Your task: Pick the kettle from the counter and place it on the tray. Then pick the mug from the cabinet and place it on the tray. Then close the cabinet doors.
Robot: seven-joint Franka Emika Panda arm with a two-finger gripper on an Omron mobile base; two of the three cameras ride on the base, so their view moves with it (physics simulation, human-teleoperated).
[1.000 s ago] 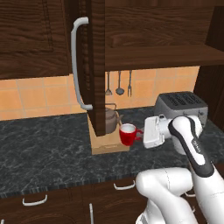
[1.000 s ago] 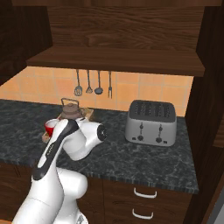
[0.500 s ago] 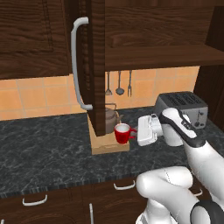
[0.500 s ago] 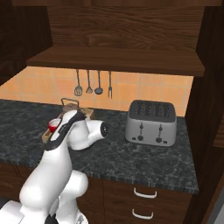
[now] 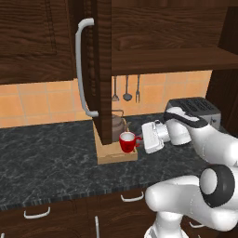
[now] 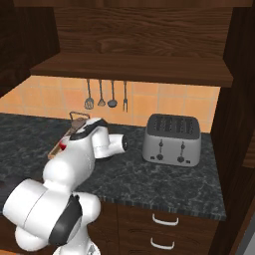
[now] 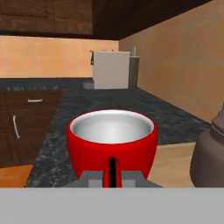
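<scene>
Crowded over the tray (image 5: 116,156): kettle (image 5: 116,124) at its back, red mug (image 5: 126,141) just in front, open cabinet door (image 5: 100,69) hanging down over its left edge. Open counter (image 5: 46,158) to the left and in front. On the right, toaster (image 6: 172,139) well apart, bare stone between. Utensils (image 6: 105,93) on the wall behind.

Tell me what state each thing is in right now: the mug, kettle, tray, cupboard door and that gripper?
mug: upright, held by its handle over the tray.
kettle: upright on the tray, behind the mug.
tray: flat on the counter.
cabinet door: swung open, edge toward the camera.
gripper: shut on the mug's handle.
toaster: on the counter, untouched.
</scene>
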